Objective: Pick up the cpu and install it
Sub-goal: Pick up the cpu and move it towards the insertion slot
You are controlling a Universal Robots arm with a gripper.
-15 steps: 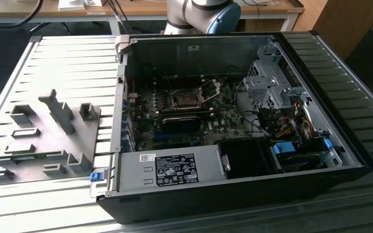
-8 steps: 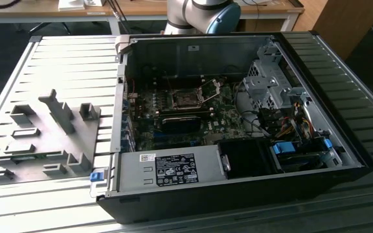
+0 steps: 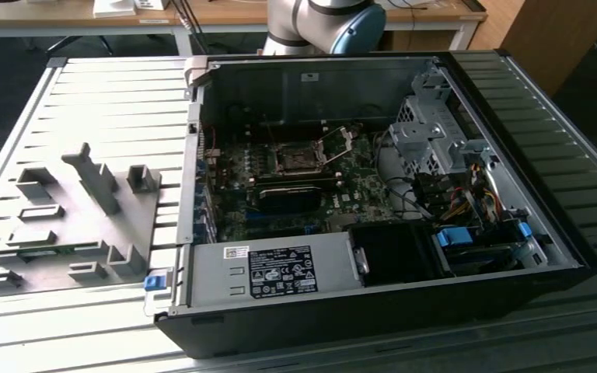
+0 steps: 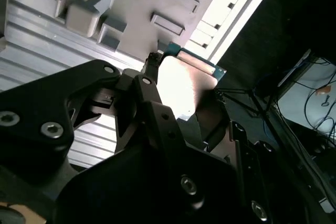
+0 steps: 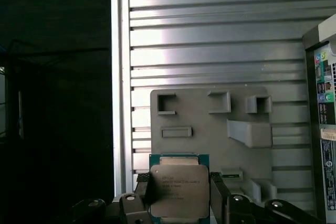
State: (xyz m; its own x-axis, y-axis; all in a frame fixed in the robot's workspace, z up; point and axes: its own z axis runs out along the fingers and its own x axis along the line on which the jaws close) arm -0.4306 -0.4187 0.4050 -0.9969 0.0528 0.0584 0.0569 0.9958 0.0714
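Note:
The cpu (image 5: 178,184) is a thin square chip with a silver-grey top and a green rim. My gripper (image 5: 179,195) is shut on it, one dark finger (image 5: 143,192) on each side, and it hangs high above the grey fixture plate (image 5: 210,129). In the second wrist view the cpu (image 4: 184,85) shines bright between the black fingers (image 4: 149,85) of the gripper (image 4: 181,95). The dark motherboard socket (image 3: 301,159) with its metal frame lies inside the open computer case (image 3: 382,194) in the exterior view.
The grey fixture plate (image 3: 71,225) with raised blocks lies on the ribbed metal table (image 3: 102,101), at the exterior view's left of the case. Inside the case are a power supply (image 3: 267,272), drive cages (image 3: 434,132) and cables (image 3: 454,194). The arm's base (image 3: 325,23) stands behind the case.

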